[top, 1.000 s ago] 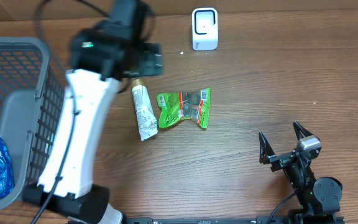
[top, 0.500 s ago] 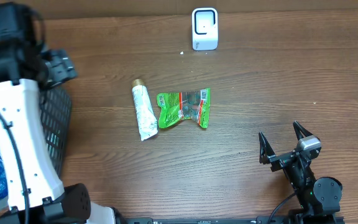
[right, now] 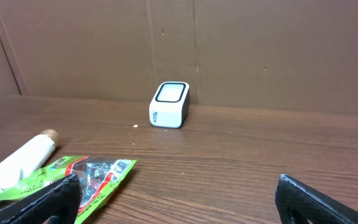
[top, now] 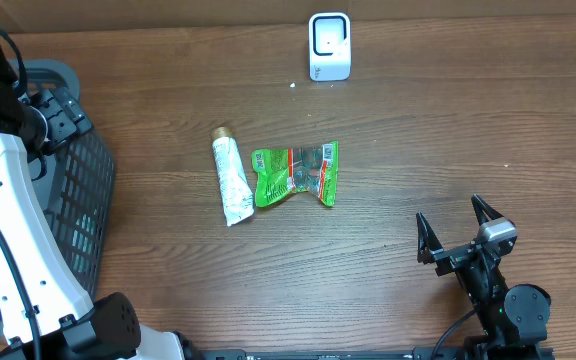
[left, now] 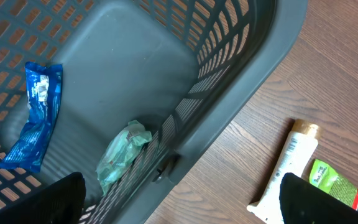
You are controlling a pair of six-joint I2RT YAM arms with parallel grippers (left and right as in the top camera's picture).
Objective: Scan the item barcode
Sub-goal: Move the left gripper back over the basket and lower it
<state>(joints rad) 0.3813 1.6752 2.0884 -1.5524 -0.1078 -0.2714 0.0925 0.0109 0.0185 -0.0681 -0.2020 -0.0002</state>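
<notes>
The left arm has swung off the middle of the worktop (top: 418,130) to the basket (top: 93,180) at 9 o'clock. Its left hand (top: 58,115) now hangs over the rim, jaws wide and empty. A pale green packet (left: 122,149) lies inside near a blue packet (left: 36,115), so that item looks finished. Next to scan, I judge, are the white tube (top: 230,180) and green pouch (top: 296,173). They lie side by side at centre, well apart from that hand, toward its 3 o'clock. The scanner (top: 329,46) stands at 12 o'clock. The right hand (top: 448,212) rests at 5 o'clock, spread wide and empty.
</notes>
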